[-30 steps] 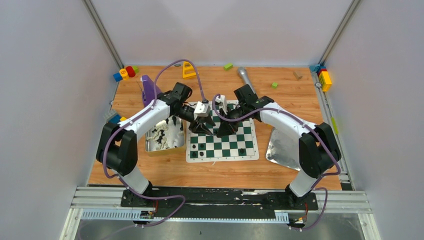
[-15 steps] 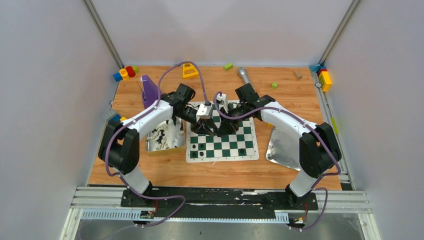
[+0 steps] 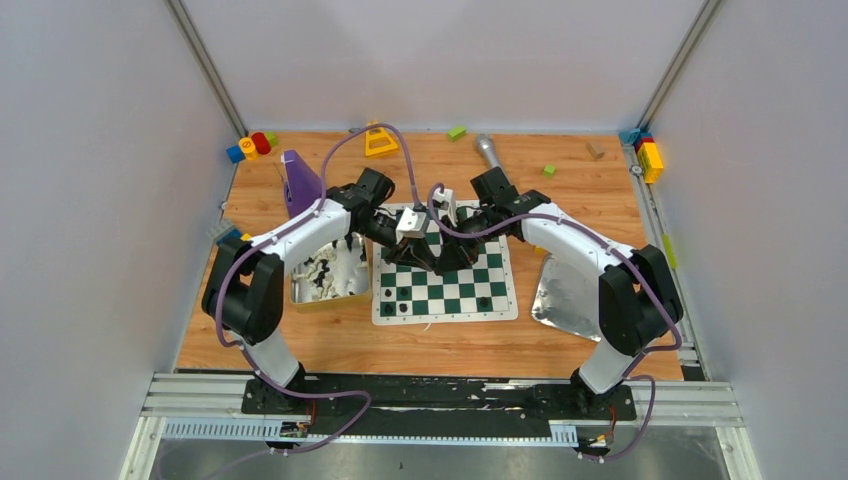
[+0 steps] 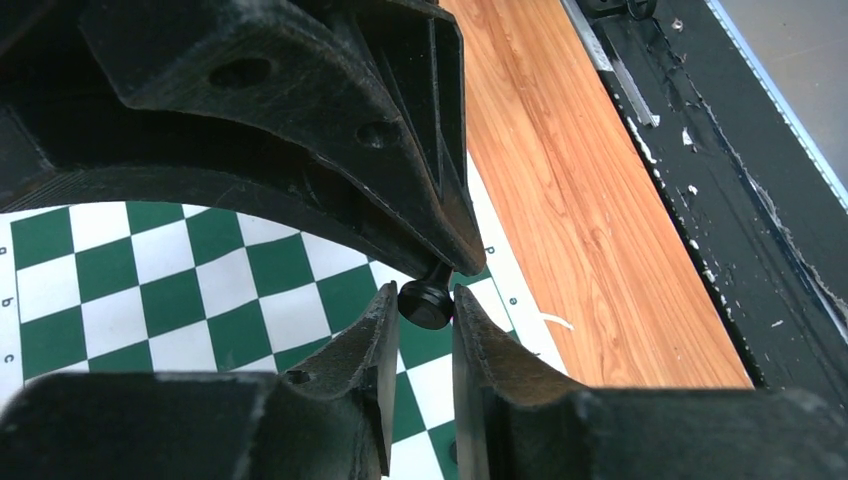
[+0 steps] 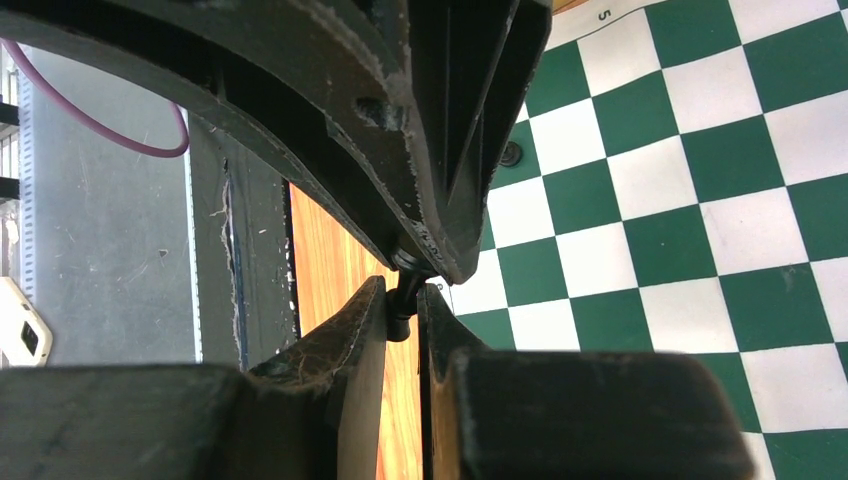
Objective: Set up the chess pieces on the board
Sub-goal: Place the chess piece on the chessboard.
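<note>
- The step, as I judge it, is a hand-over: a black piece (image 4: pixel 425 302) passes between my two grippers in the air above the board (image 3: pixel 445 315).
- To do it well, one gripper must have a sure hold before the other lets go. Two loose holds at once would drop the piece onto the squares.
- The taker should close squarely on the round base, not on its edge, or the piece may twist out.
- Neither arm should pull away until the release is clean, and then it should draw straight apart.
- My right gripper (image 5: pixel 402 310) is pinched onto the piece's thin stem, with almost no gap between its fingers.
- My left gripper (image 4: pixel 425 320) is drawn in narrow, with one finger on each side of the base.
- Its fingers (image 4: pixel 385 335) look to be at the base on both sides, but I cannot tell whether they press on it yet.
- The piece hangs clear of the board, over about its middle and touching no square.
- A few dark pieces (image 3: pixel 405 296) stand along the board's near rows.
- More pieces lie in the tray (image 3: pixel 300 300) just left of the board.
</note>
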Robot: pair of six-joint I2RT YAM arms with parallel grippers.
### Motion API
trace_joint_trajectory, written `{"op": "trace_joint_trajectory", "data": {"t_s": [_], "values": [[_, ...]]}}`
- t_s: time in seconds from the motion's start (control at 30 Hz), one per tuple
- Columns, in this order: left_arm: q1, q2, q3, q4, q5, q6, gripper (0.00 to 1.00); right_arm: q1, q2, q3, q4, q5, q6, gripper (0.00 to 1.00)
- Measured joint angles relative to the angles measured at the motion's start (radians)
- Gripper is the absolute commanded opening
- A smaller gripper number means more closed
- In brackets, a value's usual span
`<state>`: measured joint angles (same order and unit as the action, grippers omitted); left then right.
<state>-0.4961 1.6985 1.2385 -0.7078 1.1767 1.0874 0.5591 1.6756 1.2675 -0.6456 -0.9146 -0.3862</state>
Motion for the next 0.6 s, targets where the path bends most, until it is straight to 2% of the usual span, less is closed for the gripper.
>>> {"op": "trace_joint_trajectory", "data": {"t_s": [0.1, 0.3, 0.5, 0.6], "values": [[-0.002, 0.003, 0.005, -0.006, -0.001, 0.000, 0.18, -0.004, 0.000, 0.000, -0.002, 0.000, 0.004, 0.18], [-0.003, 0.004, 0.012, 0.032, -0.019, -0.055, 0.14, -0.051, 0.000, 0.010, -0.003, -0.005, 0.042, 0.39], [-0.004, -0.025, -0.043, 0.212, -0.045, -0.290, 0.13, -0.177, -0.008, 0.029, 0.022, -0.021, 0.101, 0.48], [-0.005, -0.052, -0.089, 0.369, -0.073, -0.479, 0.13, -0.221, -0.018, 0.029, 0.045, -0.038, 0.142, 0.53]]}}
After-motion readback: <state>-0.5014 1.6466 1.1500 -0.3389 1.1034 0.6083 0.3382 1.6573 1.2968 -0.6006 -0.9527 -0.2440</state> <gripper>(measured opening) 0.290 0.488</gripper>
